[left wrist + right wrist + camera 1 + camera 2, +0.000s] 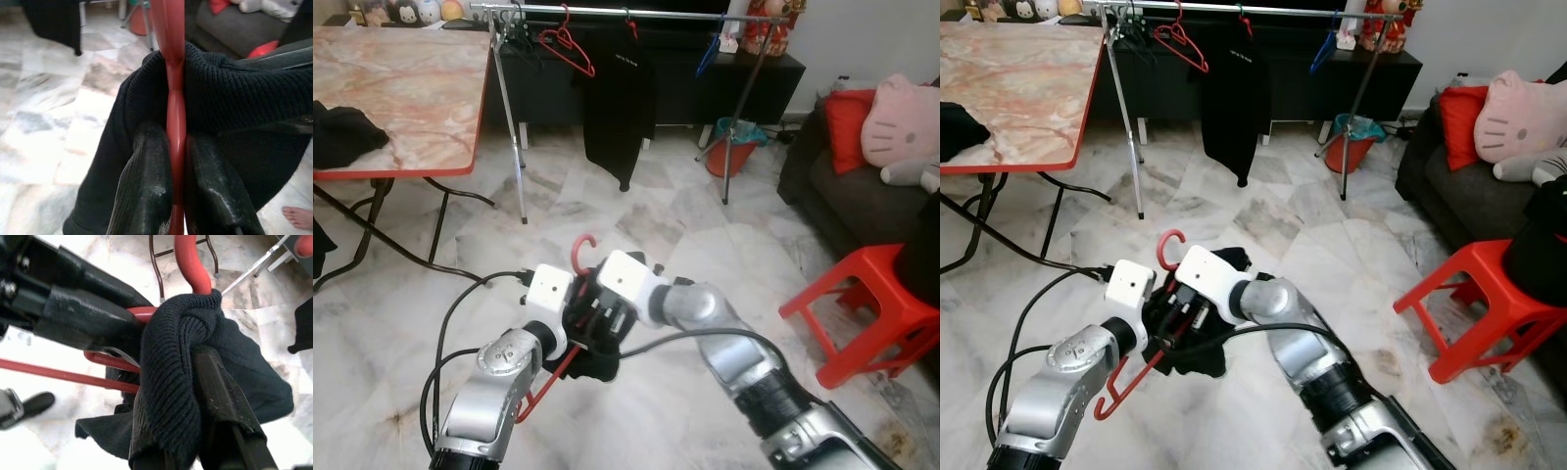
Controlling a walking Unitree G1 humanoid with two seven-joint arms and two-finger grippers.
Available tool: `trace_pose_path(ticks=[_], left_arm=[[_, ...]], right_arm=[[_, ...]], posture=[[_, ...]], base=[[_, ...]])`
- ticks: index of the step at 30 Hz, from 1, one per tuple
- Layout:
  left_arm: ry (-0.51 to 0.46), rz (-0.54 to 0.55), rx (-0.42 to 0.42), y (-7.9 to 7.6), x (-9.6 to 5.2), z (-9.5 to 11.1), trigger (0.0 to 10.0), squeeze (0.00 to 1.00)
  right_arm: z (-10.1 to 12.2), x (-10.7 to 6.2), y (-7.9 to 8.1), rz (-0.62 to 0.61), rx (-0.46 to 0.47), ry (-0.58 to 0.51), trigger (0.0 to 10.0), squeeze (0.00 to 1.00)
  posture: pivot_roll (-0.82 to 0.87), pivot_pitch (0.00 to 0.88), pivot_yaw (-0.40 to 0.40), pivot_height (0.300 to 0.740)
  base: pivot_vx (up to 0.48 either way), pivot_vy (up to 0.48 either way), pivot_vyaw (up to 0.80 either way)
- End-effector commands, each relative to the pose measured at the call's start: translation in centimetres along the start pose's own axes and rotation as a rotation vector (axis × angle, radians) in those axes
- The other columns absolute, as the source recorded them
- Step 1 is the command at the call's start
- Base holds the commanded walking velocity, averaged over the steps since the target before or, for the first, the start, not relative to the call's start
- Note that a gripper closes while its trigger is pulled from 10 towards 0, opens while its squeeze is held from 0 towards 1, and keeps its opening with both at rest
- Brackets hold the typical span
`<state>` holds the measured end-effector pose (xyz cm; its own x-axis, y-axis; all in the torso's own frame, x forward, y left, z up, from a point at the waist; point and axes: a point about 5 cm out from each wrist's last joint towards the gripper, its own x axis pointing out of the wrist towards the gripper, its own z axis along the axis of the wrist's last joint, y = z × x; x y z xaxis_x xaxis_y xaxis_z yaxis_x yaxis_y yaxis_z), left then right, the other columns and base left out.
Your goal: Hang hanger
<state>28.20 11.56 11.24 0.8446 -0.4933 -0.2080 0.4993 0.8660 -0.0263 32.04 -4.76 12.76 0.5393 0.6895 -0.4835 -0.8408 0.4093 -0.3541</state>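
While both my arms meet low in front of me over the marble floor, this is how things stand:

Left fingers (146,191): pressed together on the red stem of the hanger (174,98), one black finger on each side, no gap beyond the plastic itself.
Left gripper (579,328): at the middle of the pair of arms, holding the hanger with its hook up.
Right fingers (220,396): wrapped in the black knit garment (171,382); I have cloth bunched against one finger, but I cannot tell how far apart the two stand.
Right gripper (1197,315): just beside my left one, touching the same garment at the neck of the hanger.
Hanger: red plastic, hook (583,247) rising above both wrists, lower bar (1131,382) slanting down past my left forearm; it is in my grip, well apart from the rail.
Garment: black, bunched around the hanger's neck and hanging below my grippers.
Clothes rail (607,12): far ahead across the floor, metal, carrying another red hanger (566,47) and a black top (619,98).
Folding table (401,88): to my left, marble-patterned top with a red edge.
Red stool (867,304): to my right, near the dark sofa (852,186).
Bare foot (299,216): a person's, on the floor, seen at the corner of my left wrist view.
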Motion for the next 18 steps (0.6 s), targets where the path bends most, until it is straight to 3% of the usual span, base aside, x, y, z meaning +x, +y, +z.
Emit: trace_pose_path(ticks=[1, 6, 12, 18], left_arm=[[-0.137, -0.230, 0.021, -3.7, 1.0, 2.4, 10.0, 0.00], [-0.146, -0.229, 0.009, -3.9, 1.8, 2.1, 10.0, 0.00], [-0.177, -0.233, -0.013, -4.3, 2.1, 2.4, 10.0, 0.00], [-0.203, -0.248, -0.019, -4.6, 2.1, 2.5, 10.0, 0.00]], right_arm=[[0.1, 0.1, 0.6, 0.031, -0.026, -0.005, 10.0, 0.00], [0.2, -1.5, 0.7, 0.091, -0.040, -0.023, 10.0, 0.00], [0.6, -2.0, 1.4, 0.147, -0.048, -0.036, 10.0, 0.00], [-0.5, -2.2, 1.0, 0.112, -0.015, 0.013, 10.0, 0.00]], posture=[[0.12, 0.053, -0.146, 0.740], [0.10, 0.054, -0.147, 0.740], [0.10, 0.054, -0.147, 0.740], [0.10, 0.052, -0.148, 0.740]], base=[[0.000, 0.000, 0.00], [0.000, 0.000, 0.00], [0.000, 0.000, 0.00], [0.000, 0.000, 0.00]])
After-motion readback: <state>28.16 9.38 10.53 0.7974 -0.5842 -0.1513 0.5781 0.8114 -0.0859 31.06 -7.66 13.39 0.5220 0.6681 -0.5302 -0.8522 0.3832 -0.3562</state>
